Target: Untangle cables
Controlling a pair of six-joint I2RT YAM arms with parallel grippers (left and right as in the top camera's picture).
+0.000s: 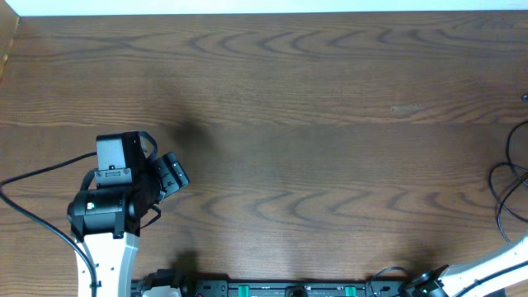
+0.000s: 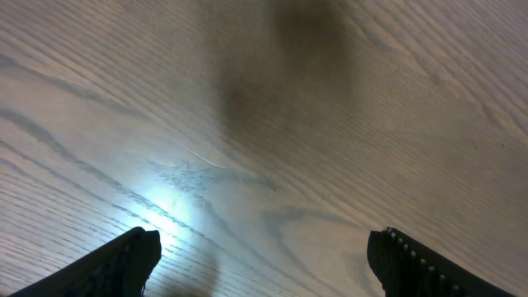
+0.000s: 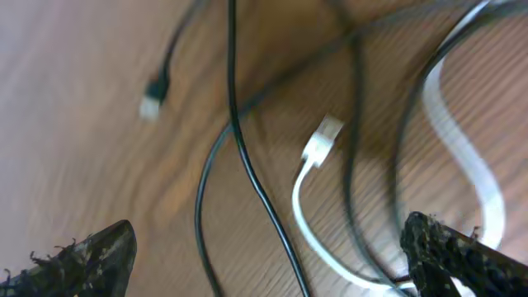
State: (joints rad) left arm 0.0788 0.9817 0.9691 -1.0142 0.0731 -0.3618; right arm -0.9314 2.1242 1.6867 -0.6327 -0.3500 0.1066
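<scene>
On the left, my left gripper [image 2: 262, 256] hung spread and empty over bare table [image 1: 313, 124]. The cables [image 1: 510, 186] lay at the far right edge, crossing under my right gripper [image 3: 268, 256], whose fingers stood wide, holding nothing. I judged I was between picks; next I needed one strand, perhaps the white cable [image 3: 318, 153], isolated cleanly.

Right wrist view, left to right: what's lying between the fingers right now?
Black cable's plug end → long black cable → white cable's plug → broad white band. The other dark cords cross over each other, so I'm leaving them out.
</scene>
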